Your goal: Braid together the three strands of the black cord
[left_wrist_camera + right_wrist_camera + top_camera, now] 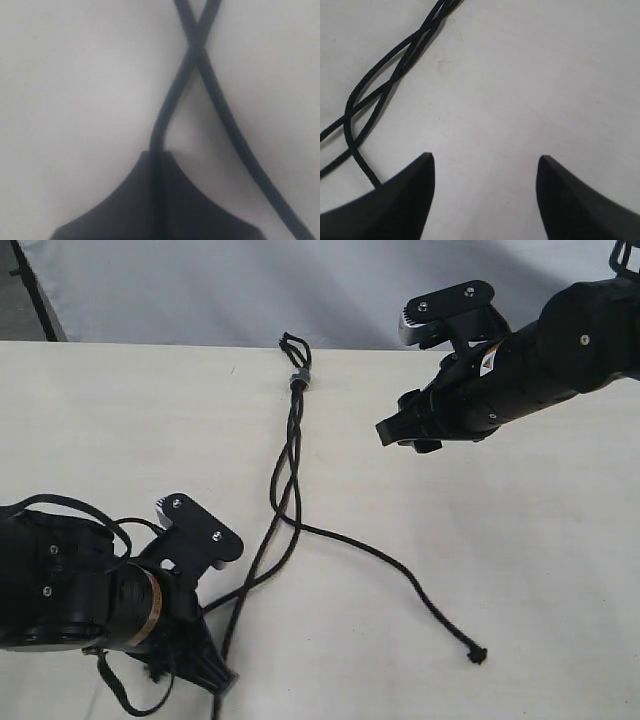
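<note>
At the lower left of the exterior view, the left gripper (159, 159) is clenched on one of the three strands (283, 502), the held strand (174, 97) entering right at its tips.

Risks, as judged:
- The pinch sits at the very tips. A sideways pull may let the thin string slip out.
- A second strand (227, 117) crosses the held one just ahead of the tips, so a drag may take both along and cross them wrongly.
- The loop (292, 343) shows no anchor. A hard pull may drag the whole cord down the table (560, 590).
- The right gripper (485, 162), released and holding nothing, hangs at the upper right, well apart from the free strand (400, 570) it would likely have to fetch.

Condition of the black cord (290, 430): thin, matte and limp, lying flat from the loop at top centre through a grey band (298, 379). Below the band the strands are loosely twisted, then part. Two run towards the lower left. The third trails to the lower right and ends in a small frayed knot (477, 654). The braid appears barely begun.
</note>
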Tool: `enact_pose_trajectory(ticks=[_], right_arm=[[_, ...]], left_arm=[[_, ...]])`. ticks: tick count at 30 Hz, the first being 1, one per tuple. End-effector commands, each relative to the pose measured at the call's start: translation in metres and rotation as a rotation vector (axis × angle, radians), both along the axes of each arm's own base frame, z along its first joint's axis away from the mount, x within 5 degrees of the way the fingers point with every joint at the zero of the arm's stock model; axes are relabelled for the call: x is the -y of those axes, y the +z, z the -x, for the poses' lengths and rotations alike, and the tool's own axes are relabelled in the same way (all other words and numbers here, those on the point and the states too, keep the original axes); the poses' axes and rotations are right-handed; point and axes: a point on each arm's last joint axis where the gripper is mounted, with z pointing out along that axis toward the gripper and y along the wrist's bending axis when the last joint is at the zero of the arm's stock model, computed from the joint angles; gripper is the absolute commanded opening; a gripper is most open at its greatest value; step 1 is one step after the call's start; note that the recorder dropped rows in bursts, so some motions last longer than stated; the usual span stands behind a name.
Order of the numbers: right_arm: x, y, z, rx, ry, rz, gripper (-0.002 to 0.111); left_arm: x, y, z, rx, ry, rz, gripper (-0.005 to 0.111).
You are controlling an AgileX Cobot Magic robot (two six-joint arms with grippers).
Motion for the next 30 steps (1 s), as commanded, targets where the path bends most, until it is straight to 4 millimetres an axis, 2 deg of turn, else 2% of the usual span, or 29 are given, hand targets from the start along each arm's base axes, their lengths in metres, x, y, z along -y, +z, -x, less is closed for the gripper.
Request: enact_pose_trajectory(ticks=[1, 2, 4, 8, 12, 17, 21, 26, 30], right_arm=[[0.002, 0.003, -0.002, 0.025, -0.002, -0.004, 0.057], [0.002, 0.003, -0.002, 0.025, -0.002, -0.004, 0.057], [0.002, 0.003, -0.002, 0.025, -0.002, -0.004, 0.057], [0.002, 0.003, -0.002, 0.023, -0.001, -0.003, 0.057], [0.002, 0.003, -0.002, 0.023, -0.001, -0.003, 0.057], [0.002, 0.003, -0.002, 0.021, -0.004, -0.007, 0.057], [0.001, 0.003, -0.001, 0.01, -0.019, -0.031, 0.057], [-0.001, 0.0, 0.003, -0.061, -0.036, -0.057, 0.057], [-0.01, -0.005, 0.016, -0.152, 0.004, -0.029, 0.057]], left_arm=[[0.031, -0.005, 0.021, -0.064, -0.03, 0.166, 0.0], [0.041, -0.002, 0.026, -0.058, -0.078, 0.168, 0.0], [0.048, 0.005, 0.025, -0.048, -0.136, 0.099, 0.0], [0.044, 0.021, 0.009, -0.001, -0.123, 0.048, 0.0], [0.03, 0.032, 0.0, 0.045, -0.099, 0.059, 0.0], [0.007, 0.02, -0.007, 0.022, -0.036, 0.041, 0.0], [-0.007, 0.01, -0.005, 0.011, -0.013, 0.078, 0.0], [-0.011, 0.003, 0.001, 0.013, -0.023, 0.14, 0.0], [-0.01, 0.002, 0.002, 0.017, -0.029, 0.157, 0.0]])
